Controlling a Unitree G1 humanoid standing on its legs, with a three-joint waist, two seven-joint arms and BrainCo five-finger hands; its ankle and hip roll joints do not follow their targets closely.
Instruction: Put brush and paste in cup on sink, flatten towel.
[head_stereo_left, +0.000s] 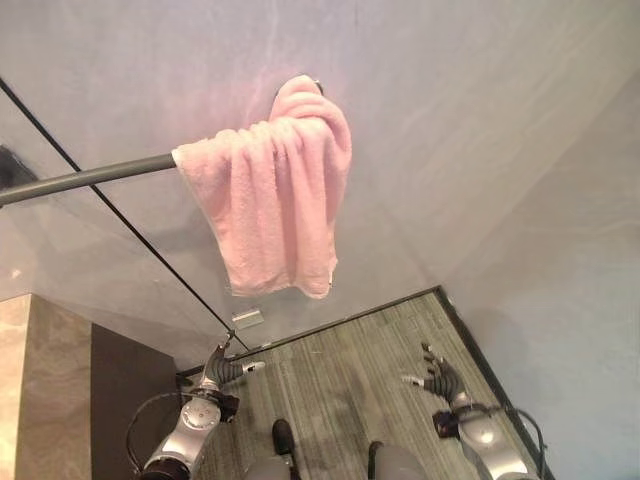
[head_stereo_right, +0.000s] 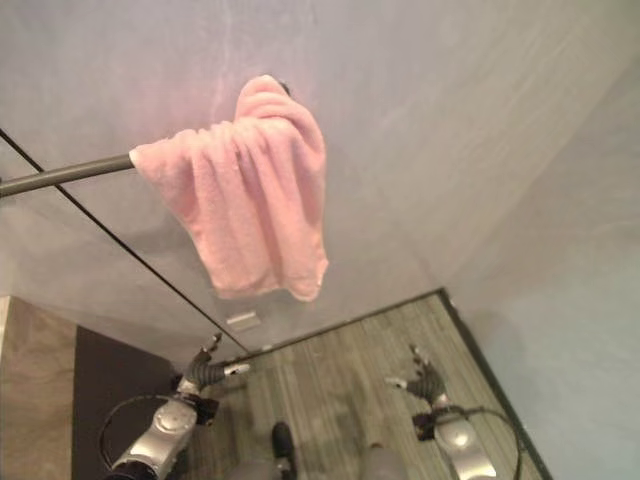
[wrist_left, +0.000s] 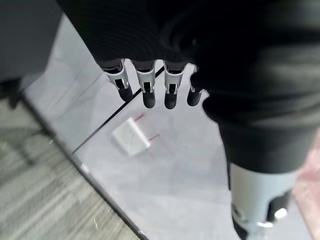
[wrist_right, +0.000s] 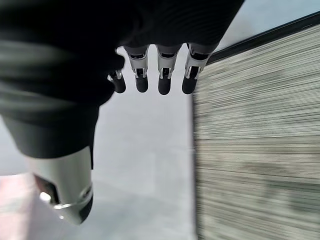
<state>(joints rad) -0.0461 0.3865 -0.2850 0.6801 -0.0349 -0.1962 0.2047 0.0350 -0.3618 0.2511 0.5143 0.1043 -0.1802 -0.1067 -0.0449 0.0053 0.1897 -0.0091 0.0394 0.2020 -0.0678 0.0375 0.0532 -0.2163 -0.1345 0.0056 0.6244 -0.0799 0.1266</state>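
Left hand (head_stereo_left: 222, 369) low at lower left, fingers straight and relaxed, holding nothing | pink towel (head_stereo_left: 275, 190) upper centre, bunched in folds over the grey rail (head_stereo_left: 85, 178), so flattening looked undone | right hand (head_stereo_left: 439, 377) lower right above the floor, fingers spread, empty, apparently poised to reach up

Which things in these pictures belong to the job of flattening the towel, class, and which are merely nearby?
Belonging to the job:
- pink towel, hanging bunched over the rail
- grey rail that carries it
- left hand, open, low down
- right hand, open, low down

Merely nearby:
- white wall socket
- dark counter at the robot's left
- striped floor
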